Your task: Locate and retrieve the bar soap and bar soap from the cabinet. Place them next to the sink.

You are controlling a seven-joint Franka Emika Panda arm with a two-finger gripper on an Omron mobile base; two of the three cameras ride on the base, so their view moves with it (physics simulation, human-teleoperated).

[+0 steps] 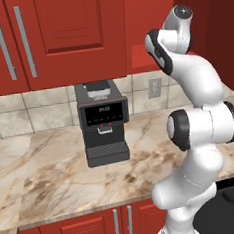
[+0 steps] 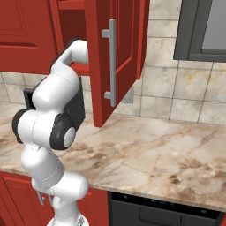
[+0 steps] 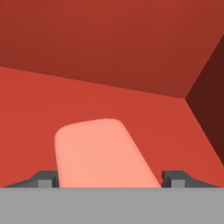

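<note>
Red cabinet point(image 3: 109, 52) shelf, with pink soap point(image 3: 103, 153) lying flat on it. Gripper point(image 3: 109, 177) spread wide, fingertips point(image 3: 43, 178) either side of soap, not clamped yet. Door point(image 2: 117, 57) swung open.

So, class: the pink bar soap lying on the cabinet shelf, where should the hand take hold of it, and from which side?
Grip the pink bar soap across its narrow width, on the two long side edges. It lies flat on the red cabinet shelf, its length pointing along the hand's approach. The open hand already has a finger either side, so probably come straight in from the open front and close.
</note>
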